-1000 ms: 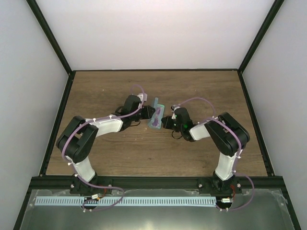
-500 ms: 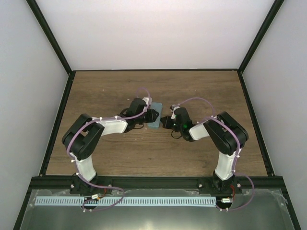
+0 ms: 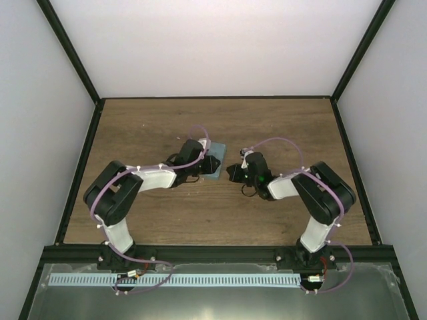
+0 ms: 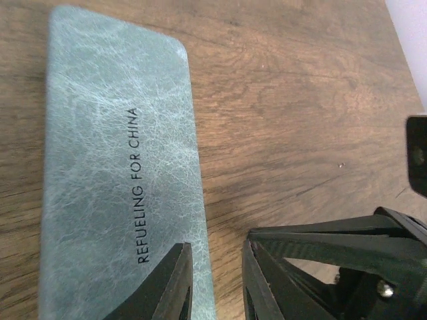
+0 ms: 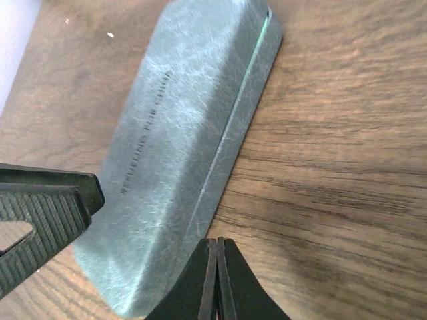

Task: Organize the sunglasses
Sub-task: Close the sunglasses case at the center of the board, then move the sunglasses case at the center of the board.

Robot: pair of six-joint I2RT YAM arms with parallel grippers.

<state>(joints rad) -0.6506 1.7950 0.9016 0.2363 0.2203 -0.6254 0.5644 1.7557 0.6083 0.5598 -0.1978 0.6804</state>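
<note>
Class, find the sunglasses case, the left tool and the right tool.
sunglasses case (image 4: pixel 100 167), left wrist view, its printed face.
left tool (image 4: pixel 213 244), left wrist view, between its fingertips.
right tool (image 5: pixel 217 245), right wrist view, where fingertips meet.

Bright, even overhead light - soft faint shadows on the brown wooden table (image 3: pixel 280 127). Left wrist view sharp, right one blurred on the teal leather-look glasses case (image 4: pixel 107 167), mild sheen - near black fingertips (image 5: pixel 47 213) slightly soft.

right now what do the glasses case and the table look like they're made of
glasses case: looks like faux leather, teal, matte, going by the fine crackled marbling and printed black lettering; real leather can't be ruled out. table: brown wood or wood-look laminate, low sheen, with long grain streaks; can't tell which.
</note>
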